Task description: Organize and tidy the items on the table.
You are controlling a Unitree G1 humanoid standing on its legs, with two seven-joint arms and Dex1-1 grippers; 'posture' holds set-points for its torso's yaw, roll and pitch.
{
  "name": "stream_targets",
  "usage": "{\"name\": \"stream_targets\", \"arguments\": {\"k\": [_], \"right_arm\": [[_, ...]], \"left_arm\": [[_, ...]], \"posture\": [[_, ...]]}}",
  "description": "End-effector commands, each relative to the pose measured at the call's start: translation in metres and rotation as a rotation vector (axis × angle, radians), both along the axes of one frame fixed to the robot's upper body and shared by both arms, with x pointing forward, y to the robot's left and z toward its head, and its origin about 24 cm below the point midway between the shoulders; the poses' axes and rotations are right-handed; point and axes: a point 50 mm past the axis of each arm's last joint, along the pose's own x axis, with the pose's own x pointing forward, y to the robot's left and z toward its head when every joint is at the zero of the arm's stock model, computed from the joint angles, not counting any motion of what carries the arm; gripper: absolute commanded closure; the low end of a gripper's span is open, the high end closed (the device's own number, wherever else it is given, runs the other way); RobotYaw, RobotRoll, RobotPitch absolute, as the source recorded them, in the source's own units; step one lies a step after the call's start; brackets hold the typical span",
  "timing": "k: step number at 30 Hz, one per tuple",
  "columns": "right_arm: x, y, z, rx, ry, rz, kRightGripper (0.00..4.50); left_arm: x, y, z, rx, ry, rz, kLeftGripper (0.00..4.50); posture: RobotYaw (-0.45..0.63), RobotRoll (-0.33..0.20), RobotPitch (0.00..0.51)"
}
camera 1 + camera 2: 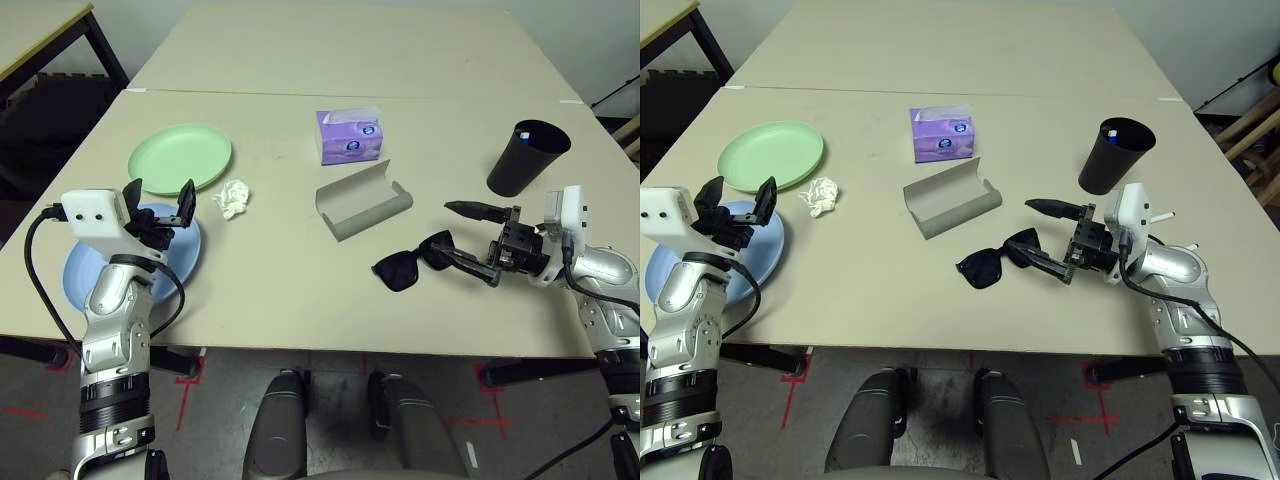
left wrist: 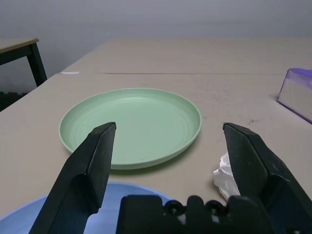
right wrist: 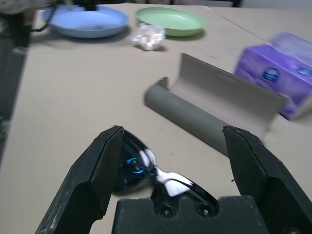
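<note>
1. My left gripper (image 1: 160, 195) hangs above the near left of the table (image 1: 280, 290), fingers spread wide with nothing between them, over the far edge of the light blue plate (image 1: 175, 270).
2. My right gripper (image 1: 462, 238) sits low at the near right, pointing left, fingers spread fully and holding nothing. One finger (image 1: 478, 210) is on the far side; the other lies close beside the black sunglasses (image 1: 412, 262), and I cannot tell whether it touches them.
3. The sunglasses lie folded on the table near its front edge, right of centre.
4. Just beyond them is the grey oblong glasses case (image 1: 362, 205), lying open near the centre.
5. The crumpled white tissue wad (image 1: 232, 198) lies left of the case, just right of both plates.
6. The pale green plate (image 1: 180, 157) sits farther back on the left.
7. The purple tissue box (image 1: 349, 136) stands behind the case.
8. At far right stands the black cup (image 1: 526, 157), upright, with something white and blue inside.
</note>
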Motion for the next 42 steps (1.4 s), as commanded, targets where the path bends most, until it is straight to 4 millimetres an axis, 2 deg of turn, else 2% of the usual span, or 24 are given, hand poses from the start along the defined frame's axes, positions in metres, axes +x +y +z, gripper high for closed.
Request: {"name": "stream_targets", "arguments": {"k": [1, 14, 27, 31, 38, 42], "right_arm": [[-0.003, -0.005, -0.006, -0.05, 0.002, 0.032, 0.02], [-0.002, -0.006, -0.012, -0.042, 0.003, 0.051, 0.02], [0.002, 0.002, -0.007, -0.026, -0.009, 0.079, 0.02], [0.002, 0.005, -0.005, -0.012, -0.01, 0.079, 0.02], [0.0, 0.011, -0.003, -0.004, -0.009, 0.09, 0.02], [-0.001, 0.014, -0.002, -0.002, -0.006, 0.093, 0.02]], "left_arm": [[-0.003, -0.002, -0.002, 0.01, 0.011, -0.015, 0.0], [-0.003, -0.001, -0.001, 0.021, 0.023, -0.045, 0.0], [-0.005, 0.016, 0.019, 0.049, 0.119, -0.154, 0.0], [-0.009, 0.029, 0.016, 0.058, 0.235, -0.102, 0.0], [-0.025, 0.071, 0.019, 0.023, 0.461, 0.055, 0.0], [-0.033, 0.091, 0.024, 0.001, 0.505, 0.124, 0.0]], "posture": [[0.17, 0.0, 0.173], [0.18, 0.0, 0.172], [0.19, 0.0, 0.172], [0.19, 0.0, 0.172], [0.19, 0.0, 0.174], [0.19, 0.0, 0.175]]}}
